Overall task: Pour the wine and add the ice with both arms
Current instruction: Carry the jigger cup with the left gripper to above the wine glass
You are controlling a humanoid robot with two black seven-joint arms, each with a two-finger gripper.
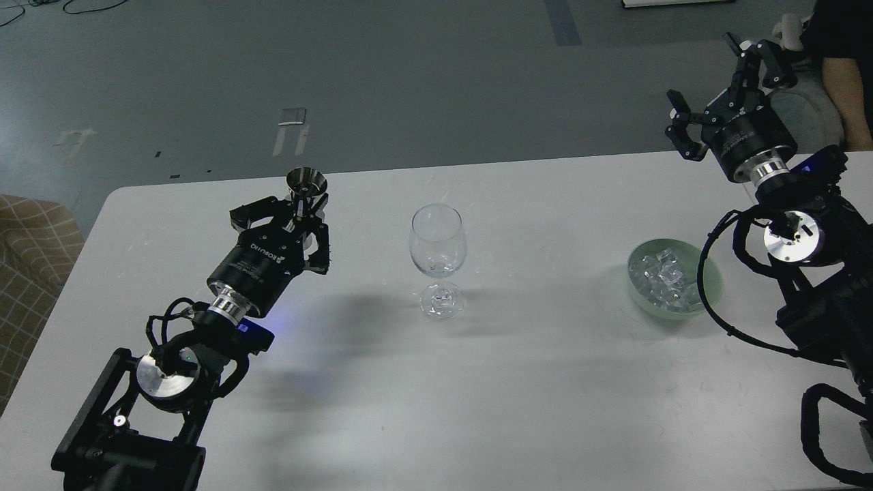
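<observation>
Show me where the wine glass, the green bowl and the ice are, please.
wine glass (437,240): head view, on the clear bowl of the glass.
green bowl (711,279): head view, on its right rim.
ice (663,276): head view, on the heap of cubes.

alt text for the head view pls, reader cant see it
An empty wine glass stands mid-table between two black arms. The left end effector grips a small metal cup; the right end effector hangs open above a green bowl of ice.

A clear stemmed wine glass (438,259) stands mid-frame on the white table (518,382) — left gripper (290,221) clasps a small metal funnel-shaped cup (306,184); right gripper (719,85) spread — pale green bowl (709,273) holds ice (660,276).
</observation>
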